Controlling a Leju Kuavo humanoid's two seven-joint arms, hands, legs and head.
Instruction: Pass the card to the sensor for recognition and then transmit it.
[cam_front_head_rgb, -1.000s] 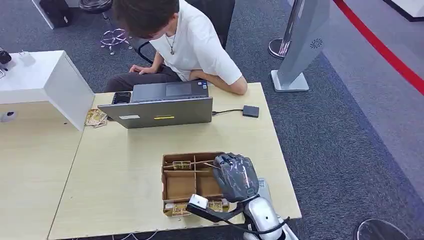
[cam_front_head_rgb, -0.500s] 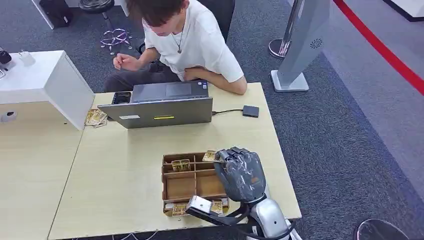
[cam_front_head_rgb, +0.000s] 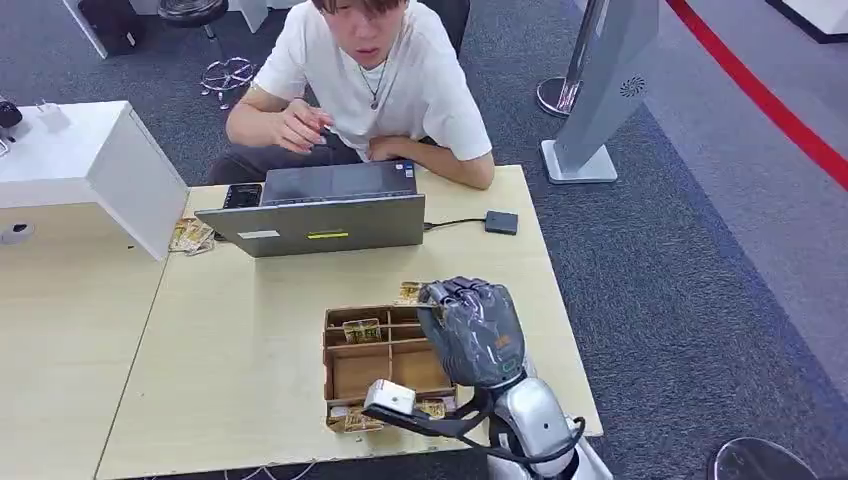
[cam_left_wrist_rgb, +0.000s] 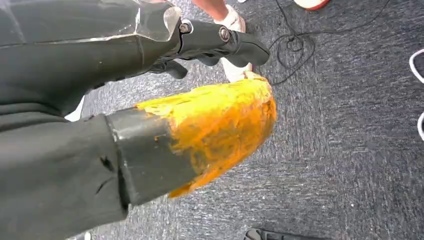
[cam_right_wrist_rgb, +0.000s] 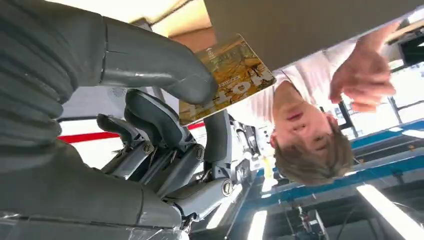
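Note:
In the head view my right hand hovers over the far right corner of a brown divided cardboard box. It pinches a yellow picture card that sticks out toward the laptop. The right wrist view shows the same card held between the thick thumb and a finger, with a person beyond it. More cards lie in the box. The sensor, a small dark square pad on a cable, lies on the table well beyond the hand. My left hand hangs over grey carpet, holding nothing.
A grey laptop stands at the table's far side, with a person seated behind it. Beside it lie a phone and loose cards. A white cabinet stands at the left. The table's right edge is close to my hand.
My right hand has lifted the card out of the box and carried it a little toward the far side. The person has sat up and raised a hand.

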